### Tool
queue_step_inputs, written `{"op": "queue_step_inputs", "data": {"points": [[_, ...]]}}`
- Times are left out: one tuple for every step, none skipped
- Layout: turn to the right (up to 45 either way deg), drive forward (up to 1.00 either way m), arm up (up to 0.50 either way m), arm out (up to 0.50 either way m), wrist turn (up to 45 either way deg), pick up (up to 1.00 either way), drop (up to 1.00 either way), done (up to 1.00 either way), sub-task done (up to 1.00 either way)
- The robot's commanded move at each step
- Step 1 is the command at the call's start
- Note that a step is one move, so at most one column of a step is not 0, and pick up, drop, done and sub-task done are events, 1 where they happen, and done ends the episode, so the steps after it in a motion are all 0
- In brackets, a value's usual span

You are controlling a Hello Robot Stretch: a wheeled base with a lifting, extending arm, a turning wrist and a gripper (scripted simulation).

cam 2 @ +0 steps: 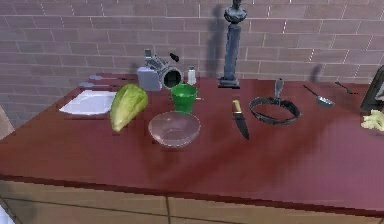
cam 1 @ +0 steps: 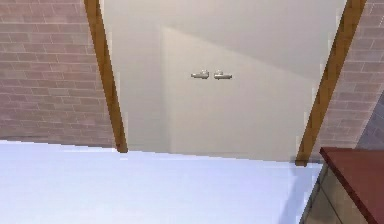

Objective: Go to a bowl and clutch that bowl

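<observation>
Sitting upright on counter (cam 2: 300, 160): bowl (cam 2: 174, 129), rim up, nr green cup (cam 2: 184, 97).

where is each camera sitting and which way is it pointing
Forward view: on the robot, facing ahead and slightly down at a cream double door in a brick wall, with pale floor below.
Arm side view: on the robot's body, facing out sideways at a red-brown counter carrying a clear bowl, green cup, knife and pan.
Shared: the counter corner at the forward view's lower right is probably this same counter.
</observation>
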Motion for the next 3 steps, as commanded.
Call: {"op": "queue_step_inputs", "data": {"points": [[0.0, 0.00, 0.38, 0.00, 0.0, 0.00, 0.00, 0.00, 0.00], [0.0, 0.00, 0.00, 0.24, 0.0, 0.00, 0.00, 0.00, 0.00], [0.0, 0.00, 0.00, 0.00, 45.0, 0.00, 0.00, 0.00, 0.00]]}}
